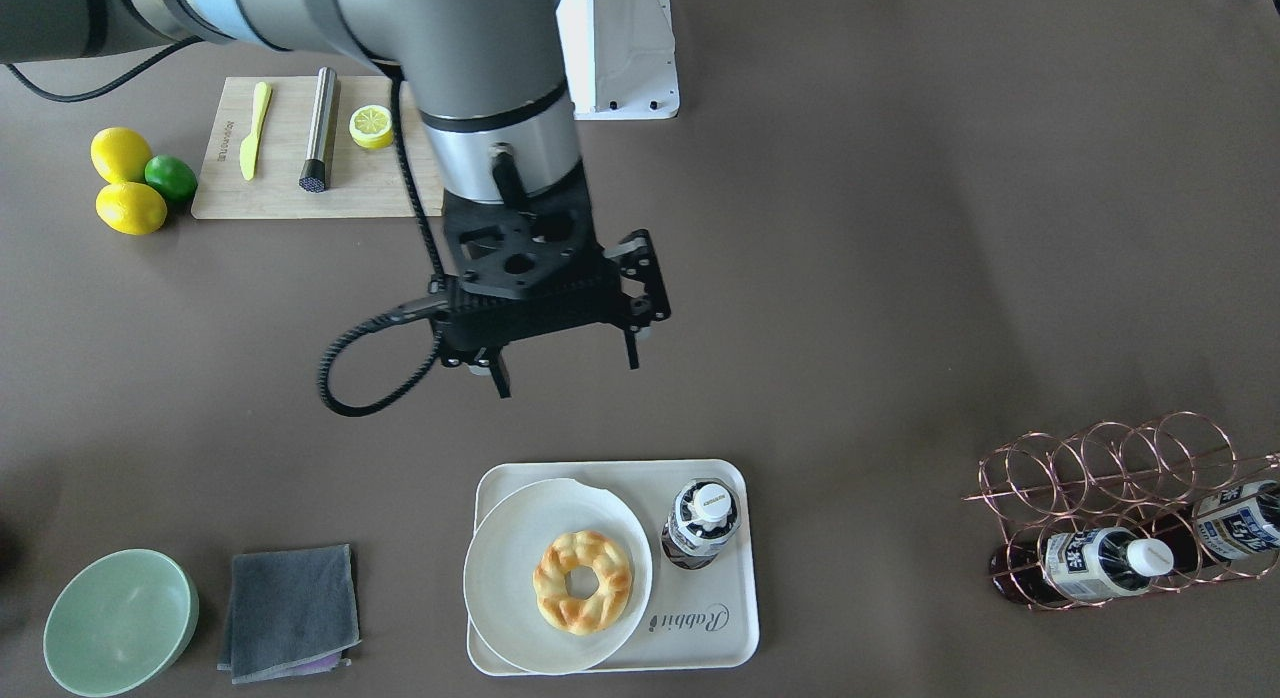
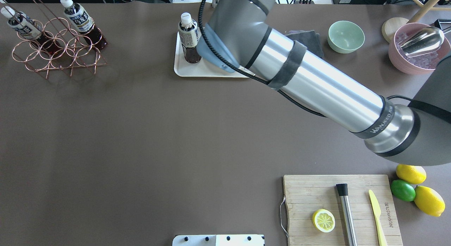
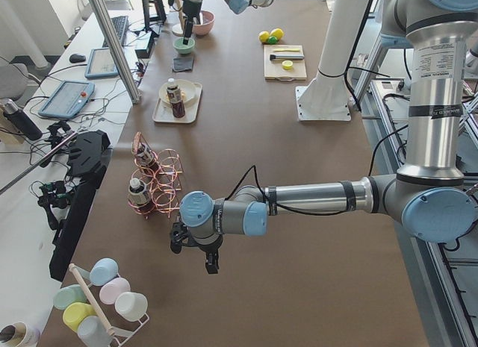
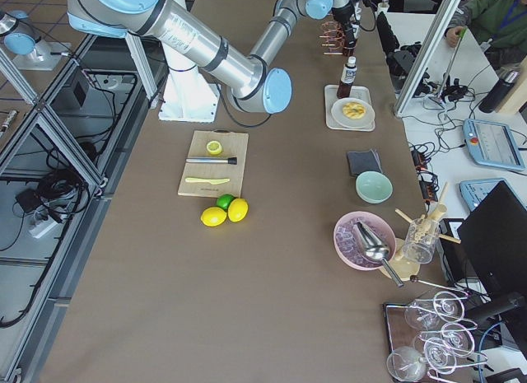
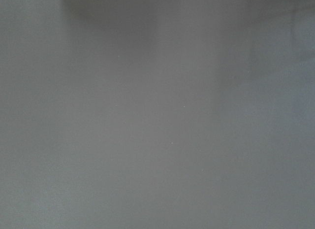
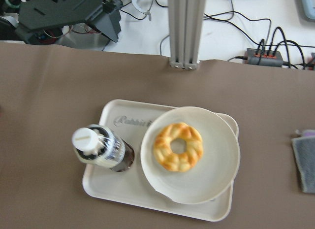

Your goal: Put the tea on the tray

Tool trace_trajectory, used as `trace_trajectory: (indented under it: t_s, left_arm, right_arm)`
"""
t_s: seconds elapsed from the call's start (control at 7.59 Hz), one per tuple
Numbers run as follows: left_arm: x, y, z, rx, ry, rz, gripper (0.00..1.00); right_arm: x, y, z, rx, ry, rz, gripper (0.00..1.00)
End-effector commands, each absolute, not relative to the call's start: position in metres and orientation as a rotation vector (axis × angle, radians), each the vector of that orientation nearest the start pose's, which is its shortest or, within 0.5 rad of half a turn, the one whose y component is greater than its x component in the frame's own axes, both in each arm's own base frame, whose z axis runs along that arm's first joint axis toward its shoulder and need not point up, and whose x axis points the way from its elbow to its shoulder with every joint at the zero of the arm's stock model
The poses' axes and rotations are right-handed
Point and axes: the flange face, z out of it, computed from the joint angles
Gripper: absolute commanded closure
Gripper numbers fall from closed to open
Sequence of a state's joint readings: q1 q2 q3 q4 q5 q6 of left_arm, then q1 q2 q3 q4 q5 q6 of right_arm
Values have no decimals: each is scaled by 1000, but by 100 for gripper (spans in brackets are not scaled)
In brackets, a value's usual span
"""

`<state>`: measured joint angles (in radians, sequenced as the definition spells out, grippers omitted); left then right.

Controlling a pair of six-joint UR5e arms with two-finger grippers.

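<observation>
The tea (image 1: 703, 523) stands upright on the cream tray (image 1: 715, 643), at the corner beside the round plate (image 1: 500, 578) with the donut (image 1: 583, 581). My right gripper (image 1: 567, 368) hangs open and empty above the table, apart from the tray on the side toward my base. The right wrist view looks down on the tea (image 6: 101, 147) and the tray (image 6: 118, 189); its fingers do not show there. My left gripper (image 3: 196, 256) hovers over bare table near the wire rack; it is open. The left wrist view shows only table.
A copper wire rack (image 1: 1120, 508) holds two more tea bottles. A green bowl (image 1: 120, 621) and a grey cloth (image 1: 290, 611) lie beside the tray. A cutting board (image 1: 300, 178) with knife, muddler and lemon half, plus lemons and a lime, sits near my base.
</observation>
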<state>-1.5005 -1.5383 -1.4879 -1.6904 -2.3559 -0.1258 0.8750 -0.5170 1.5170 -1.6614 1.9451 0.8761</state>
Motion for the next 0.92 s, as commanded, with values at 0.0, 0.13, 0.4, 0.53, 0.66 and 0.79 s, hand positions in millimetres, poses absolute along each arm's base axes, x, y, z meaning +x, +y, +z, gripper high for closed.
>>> trace_trajectory:
  t_s: [0.0, 0.13, 0.4, 0.53, 0.66, 0.79]
  left_arm:
    - [-31, -473, 699, -64, 783, -50, 1]
    - [-31, -474, 694, -56, 784, -47, 1]
    - [-31, -471, 693, -53, 786, -46, 1]
    - [-30, -472, 690, -49, 786, -42, 1]
    - [-30, -472, 690, -49, 786, -42, 1]
    - [-30, -472, 690, -49, 786, -42, 1]
  right_arm:
    - [-253, -555, 174, 244, -776, 6, 0]
    - [-219, -545, 228, 220, -726, 14, 0]
    - [-142, -503, 365, 134, -600, -56, 0]
    - [-79, -483, 428, 116, -542, -169, 0]
    - [-23, -471, 482, 73, -568, -240, 0]
    - [14, -458, 539, 26, -600, -302, 0]
